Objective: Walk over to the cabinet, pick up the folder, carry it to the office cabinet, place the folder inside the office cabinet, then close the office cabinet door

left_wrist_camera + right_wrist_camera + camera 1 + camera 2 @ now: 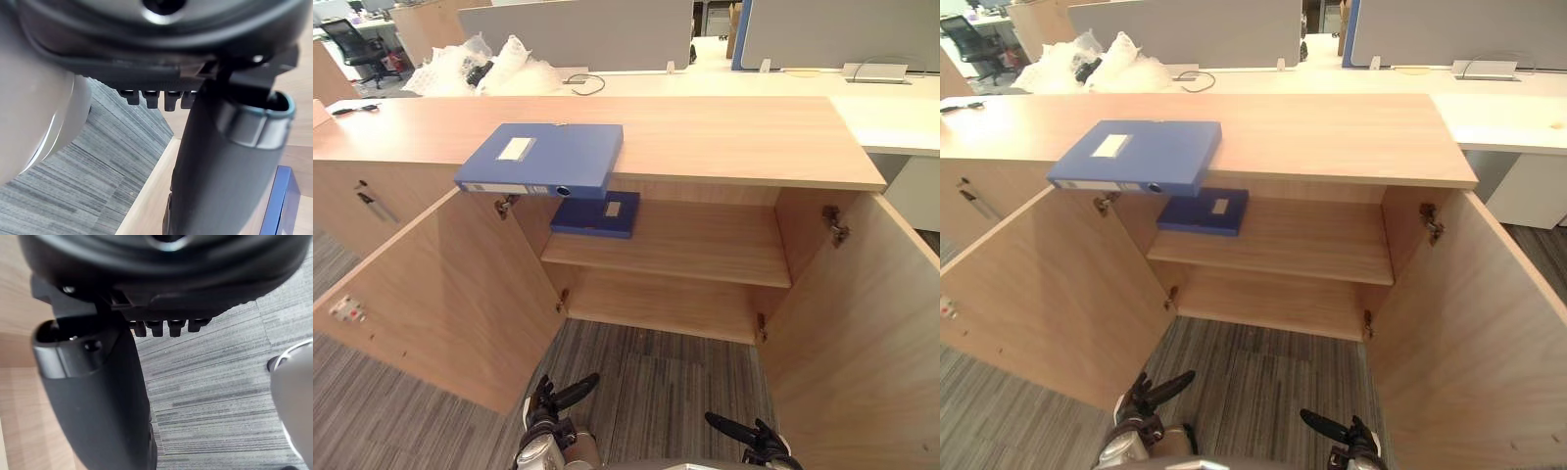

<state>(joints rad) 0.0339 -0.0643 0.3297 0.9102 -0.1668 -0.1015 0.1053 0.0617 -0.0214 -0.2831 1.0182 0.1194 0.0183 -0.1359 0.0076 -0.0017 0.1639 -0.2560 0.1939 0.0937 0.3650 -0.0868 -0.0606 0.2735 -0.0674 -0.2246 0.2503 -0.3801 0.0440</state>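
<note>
Nearest to me, my left hand (pixel 553 401) and my right hand (pixel 751 438) hang low over the grey striped carpet (pixel 656 377), both with fingers loosely stretched out and nothing in them. My left wrist view shows what the head views cannot: the dark thumb (pixel 220 171) standing clear of the row of fingers (pixel 151 98), with bare carpet and pale wood past them. The right wrist view shows the same for the other thumb (pixel 102 396). To either side of me stand the light wooden office cabinet's two doors, the left door (pixel 450 284) and the right door (pixel 862 323), both swung wide open. Inside, on the cabinet's wooden shelf (pixel 705 245), a dark blue folder (pixel 597 213) lies flat towards the left. Above it, a blue box folder with a white label (pixel 543 157) lies on the cabinet top (pixel 734 137), its front corner overhanging the edge. My left wrist view catches a blue folder edge (pixel 276 200); I cannot tell which of the two it is. Beyond the cabinet runs a white desk (pixel 891 113) with a heap of clear bubble wrap (pixel 499 64), then grey partition screens (pixel 578 29), and a black office chair (pixel 360 47) at far left
</note>
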